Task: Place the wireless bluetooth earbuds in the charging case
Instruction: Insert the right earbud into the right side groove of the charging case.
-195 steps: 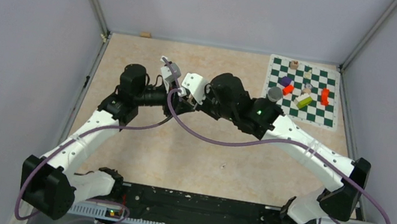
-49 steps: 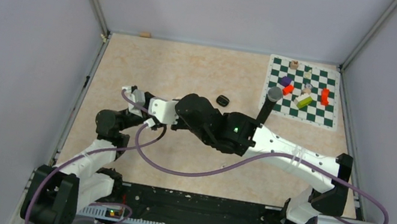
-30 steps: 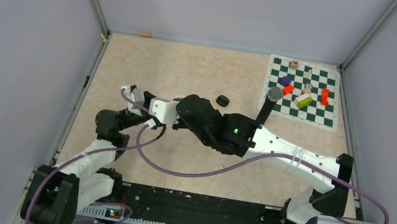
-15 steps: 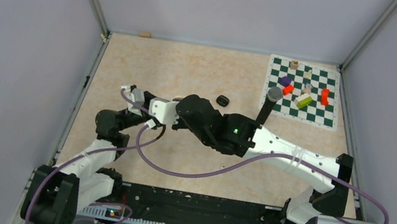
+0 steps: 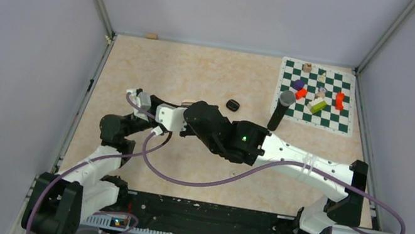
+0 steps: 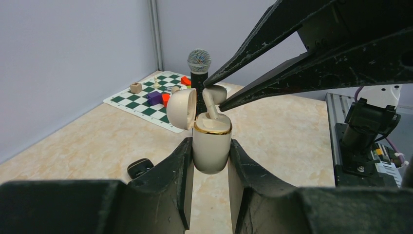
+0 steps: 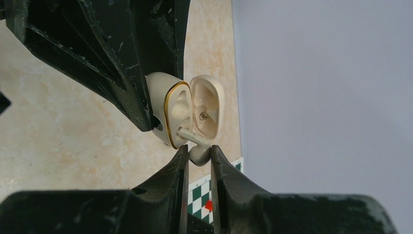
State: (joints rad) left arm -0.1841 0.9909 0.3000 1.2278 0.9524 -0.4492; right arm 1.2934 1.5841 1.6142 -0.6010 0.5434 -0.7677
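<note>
My left gripper point(image 6: 210, 155) is shut on a whitish charging case point(image 6: 211, 146) with a gold rim and holds it upright above the table, its lid point(image 6: 181, 108) open. My right gripper point(image 7: 198, 157) is shut on the head of a whitish earbud point(image 7: 191, 137). The bud's stem points into the open case point(image 7: 171, 109), at its mouth. In the left wrist view the bud point(image 6: 210, 104) stands in the case top between the right fingers point(image 6: 292, 73). A small black oval case point(image 5: 233, 105) lies on the table. No black buds show apart from it.
A black microphone point(image 5: 279, 110) stands at the edge of a green chequered mat point(image 5: 344, 124) at the back right, with several coloured blocks on it. A small wooden piece point(image 5: 152, 36) lies at the back wall. The black case point(image 6: 140, 168) lies just beyond my right gripper.
Since 6.5 s ago both grippers have moved from the back centre to the left and nearer, uncovering the black case. Over the last second the right arm has shifted only slightly.
</note>
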